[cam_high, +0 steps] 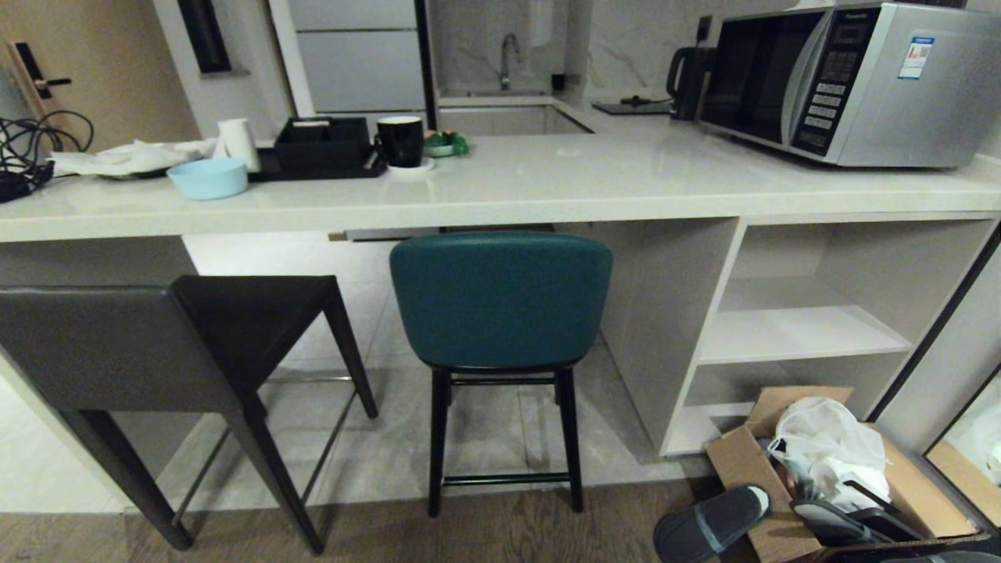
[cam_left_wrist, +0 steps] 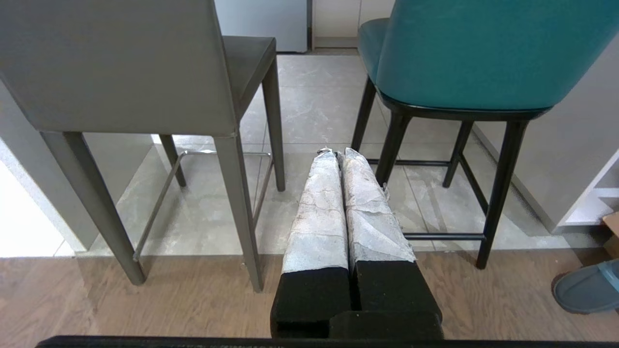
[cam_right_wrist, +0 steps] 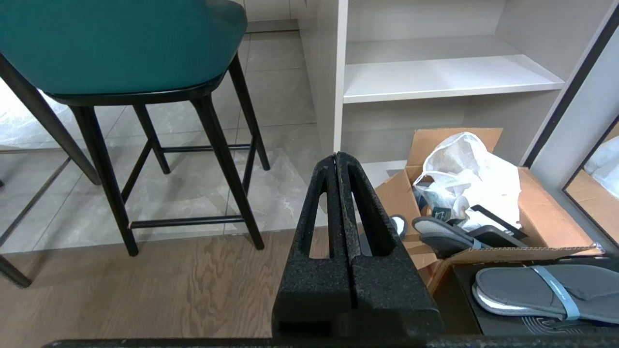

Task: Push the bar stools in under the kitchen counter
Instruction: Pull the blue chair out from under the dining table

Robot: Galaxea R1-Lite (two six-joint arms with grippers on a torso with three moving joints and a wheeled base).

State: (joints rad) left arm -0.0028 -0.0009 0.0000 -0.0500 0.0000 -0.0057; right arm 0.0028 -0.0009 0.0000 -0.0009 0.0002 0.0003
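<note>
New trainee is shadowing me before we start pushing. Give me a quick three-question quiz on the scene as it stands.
1. True or false: the teal stool has its backrest toward the robot.
2. Which stool stands further to the robot's left? A) the teal stool B) the dark grey stool
3. Fill in: the cardboard box on the floor, below the open white shelves, holds a white ____ bag and slippers.

Key
1. True; it faces the kitchen counter.
2. B.
3. Plastic.

For reference: left gripper and right gripper have their jaws shut, touching neither stool.
</note>
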